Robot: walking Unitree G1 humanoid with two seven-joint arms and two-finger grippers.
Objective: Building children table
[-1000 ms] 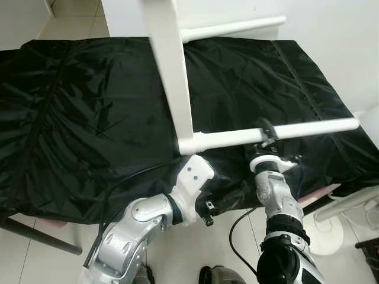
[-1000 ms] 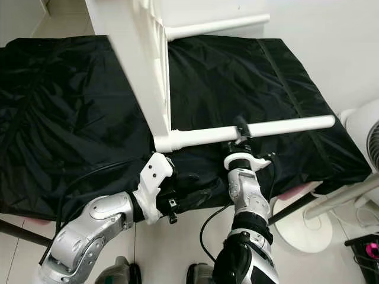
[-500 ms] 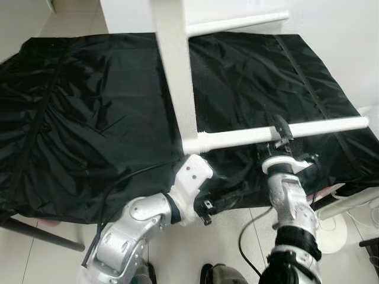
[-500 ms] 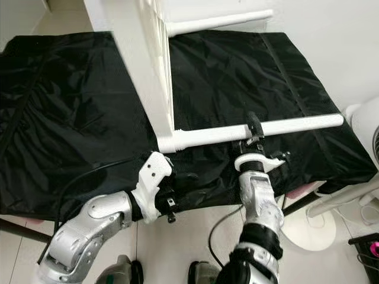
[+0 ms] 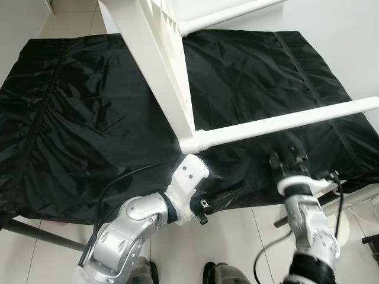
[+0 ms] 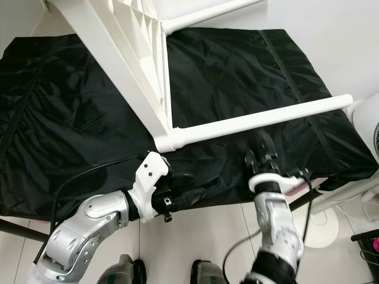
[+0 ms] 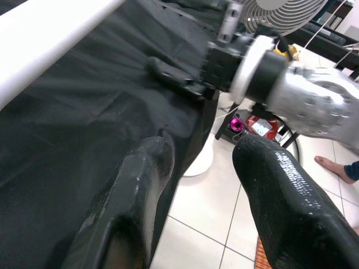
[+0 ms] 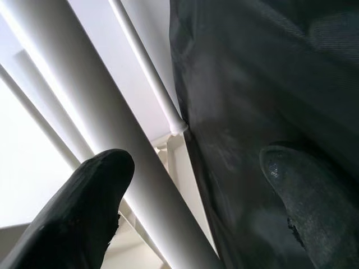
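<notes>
The white children's table top (image 5: 157,65) stands tilted on its edge on a black cloth (image 5: 77,118). Its near white leg (image 5: 284,121) sticks out to the right, rising toward its free end. A second leg (image 5: 231,12) sticks out at the back. My right gripper (image 5: 288,152) is open just below the near leg, with the leg (image 8: 84,117) beyond its spread fingers and nothing held. My left gripper (image 5: 220,197) is open and empty, low at the cloth's front edge, below the joint of leg and top.
The cloth-covered surface ends close in front of me, with tiled floor (image 5: 237,248) below. A white fan (image 6: 370,127) stands at the right. A small pink item (image 7: 235,123) and a person's foot (image 7: 331,165) are on the floor under the right side.
My right gripper has let go of the near leg and moved back from it, to the right. The table has tipped, and the leg's free end has risen. The left arm has hardly moved.
</notes>
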